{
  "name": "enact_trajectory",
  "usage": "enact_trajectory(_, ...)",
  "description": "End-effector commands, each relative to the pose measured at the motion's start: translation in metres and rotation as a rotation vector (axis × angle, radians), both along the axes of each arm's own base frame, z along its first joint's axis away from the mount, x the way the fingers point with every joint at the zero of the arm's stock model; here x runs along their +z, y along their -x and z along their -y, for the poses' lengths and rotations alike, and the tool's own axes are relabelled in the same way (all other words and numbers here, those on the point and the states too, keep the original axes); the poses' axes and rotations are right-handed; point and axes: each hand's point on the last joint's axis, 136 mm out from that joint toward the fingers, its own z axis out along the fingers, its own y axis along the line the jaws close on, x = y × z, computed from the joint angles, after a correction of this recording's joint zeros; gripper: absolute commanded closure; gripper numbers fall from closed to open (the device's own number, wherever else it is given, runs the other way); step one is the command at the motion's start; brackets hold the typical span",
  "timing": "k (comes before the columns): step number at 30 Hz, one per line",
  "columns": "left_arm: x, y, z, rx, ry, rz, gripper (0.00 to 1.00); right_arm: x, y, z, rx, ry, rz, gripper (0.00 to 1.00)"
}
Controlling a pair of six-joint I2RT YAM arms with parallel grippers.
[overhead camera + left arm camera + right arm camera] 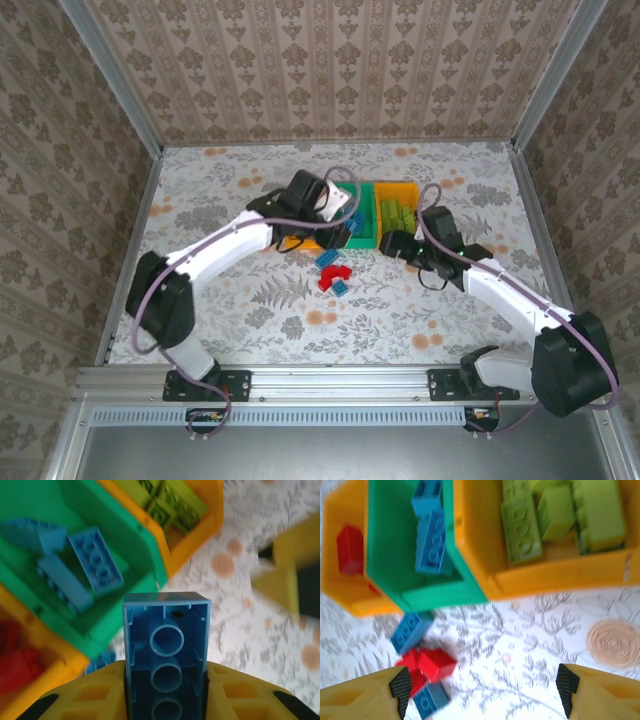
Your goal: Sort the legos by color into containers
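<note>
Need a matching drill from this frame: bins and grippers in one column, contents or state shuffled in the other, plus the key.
Column A
1. green bin
2. orange-yellow bin right of the green one
3. left gripper
4. right gripper

Column B
a. open, nothing between the fingers
b. holds lime green bricks
c. shut on a blue brick
d. holds blue bricks

Pairs: 1-d, 2-b, 3-c, 4-a

Overhead view, close wrist views sharing bins (440,594)
</note>
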Motion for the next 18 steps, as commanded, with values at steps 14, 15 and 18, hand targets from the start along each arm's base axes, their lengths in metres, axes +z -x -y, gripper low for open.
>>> enact_trajectory(14, -0.024, -0.111, 0.029, 0.142, 0.092, -0.141, 0.61, -0.053, 0.068, -0.045, 0.244, 0.277, 0.027, 0.21)
enact_trajectory(15, -0.025, -0.114, 0.03, 0.151, 0.098, -0.145, 0.6, -0.056, 0.07, -0.05, 0.268, 0.29, 0.025, 0.21)
enact_trajectory(18, -0.023, -0.12, 0.029, 0.188, 0.116, -0.153, 0.47, -0.065, 0.077, -0.066, 0.331, 0.324, 0.015, 0.21)
